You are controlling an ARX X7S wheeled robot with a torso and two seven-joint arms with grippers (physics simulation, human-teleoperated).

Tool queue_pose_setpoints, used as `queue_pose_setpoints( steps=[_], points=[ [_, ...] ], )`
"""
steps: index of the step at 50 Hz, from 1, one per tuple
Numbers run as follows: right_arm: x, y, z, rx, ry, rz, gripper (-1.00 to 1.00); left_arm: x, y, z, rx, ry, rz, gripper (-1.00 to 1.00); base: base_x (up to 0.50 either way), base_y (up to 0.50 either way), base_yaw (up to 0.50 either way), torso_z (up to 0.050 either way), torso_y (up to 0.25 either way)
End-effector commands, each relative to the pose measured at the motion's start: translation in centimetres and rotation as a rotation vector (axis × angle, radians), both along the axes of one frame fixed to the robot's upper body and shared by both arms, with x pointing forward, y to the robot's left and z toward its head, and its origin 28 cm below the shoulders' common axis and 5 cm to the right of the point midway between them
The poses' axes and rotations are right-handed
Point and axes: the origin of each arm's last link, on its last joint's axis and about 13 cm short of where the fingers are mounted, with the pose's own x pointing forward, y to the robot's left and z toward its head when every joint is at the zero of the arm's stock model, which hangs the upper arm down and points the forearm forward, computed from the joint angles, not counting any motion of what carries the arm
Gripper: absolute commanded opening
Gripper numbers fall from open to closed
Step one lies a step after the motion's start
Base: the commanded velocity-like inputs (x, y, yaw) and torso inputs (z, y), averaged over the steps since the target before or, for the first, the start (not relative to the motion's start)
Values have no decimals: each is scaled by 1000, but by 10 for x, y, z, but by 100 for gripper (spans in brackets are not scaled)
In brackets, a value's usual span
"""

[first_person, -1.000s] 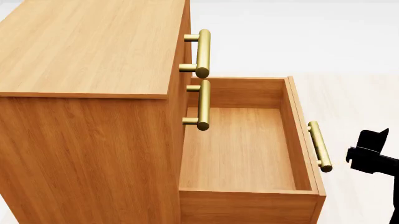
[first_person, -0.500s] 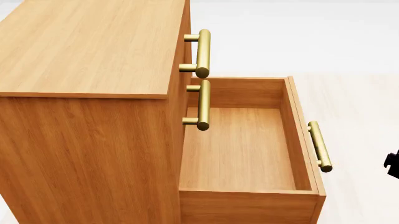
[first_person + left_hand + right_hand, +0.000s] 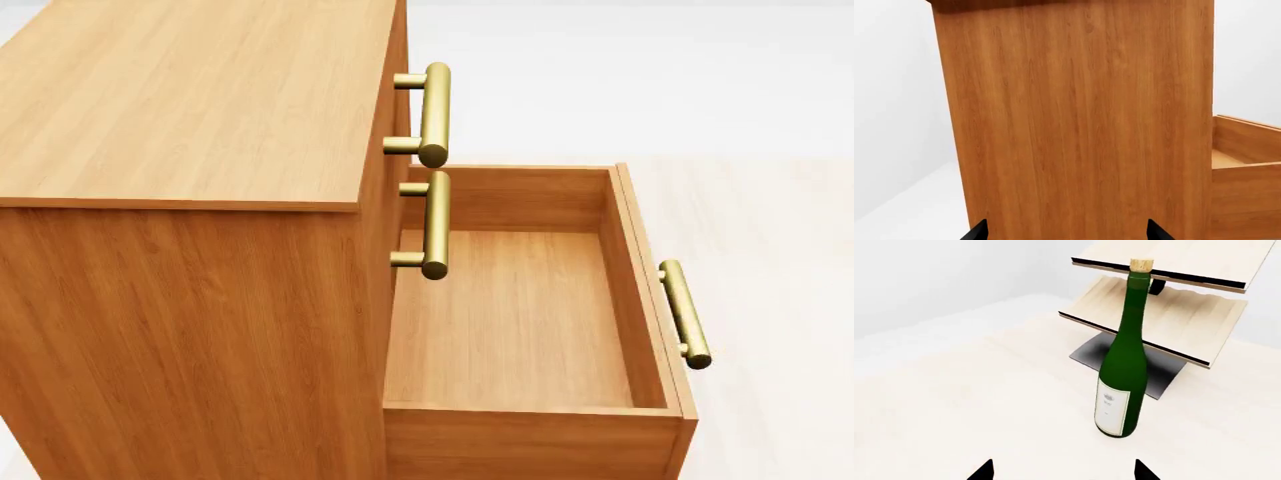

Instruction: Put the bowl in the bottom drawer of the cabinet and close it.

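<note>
The honey-brown cabinet (image 3: pixel 187 110) fills the left of the head view, and its bottom drawer (image 3: pixel 514 320) is pulled out, with nothing inside and its brass handle (image 3: pixel 683 313) on the right. The two upper drawers are shut. No bowl shows in any view. Neither gripper appears in the head view. My left gripper (image 3: pixel 1064 232) is open, its tips wide apart in front of the cabinet's side panel (image 3: pixel 1081 115). My right gripper (image 3: pixel 1062 471) is open above a pale surface, holding nothing.
A green wine bottle (image 3: pixel 1124 365) with a cork stands upright ahead of the right gripper. Behind it is a pale wooden slanted rack (image 3: pixel 1167 305) on a dark base. The open drawer's corner (image 3: pixel 1247 165) shows beside the cabinet's side.
The right gripper, seen at the head view's right edge a second ago, has moved out of that view to the right. The cabinet and drawer have not moved.
</note>
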Motion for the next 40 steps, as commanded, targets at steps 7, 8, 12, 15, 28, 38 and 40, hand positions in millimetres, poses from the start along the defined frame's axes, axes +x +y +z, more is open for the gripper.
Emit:
queue_pose_setpoints(
  steps=[7,8,12,15,28,38,40],
  points=[
    [-6,-17,-12,33,17,-154,100,0,0,0,0,1,2,100,0,0,0,0,0],
    [-6,-17,-13,38,21,-155,100,0,0,1,0,1,2,100,0,0,0,0,0],
    [-7,-20,-15,34,27,-172,100,0,0,1,-1,0,3,100,0,0,0,0,0],
    [-8,-22,-17,35,40,-176,100,0,0,1,-1,0,3,100,0,0,0,0,0],
    [-8,-24,-26,104,108,-189,100,1,0,0,-3,2,5,100,0,0,0,0,0],
    [-7,-23,-29,165,145,-195,100,1,0,0,-1,2,6,100,0,0,0,0,0],
    [-6,-24,-29,168,143,-196,100,1,0,0,-1,2,6,100,0,0,0,0,0]
  ],
)
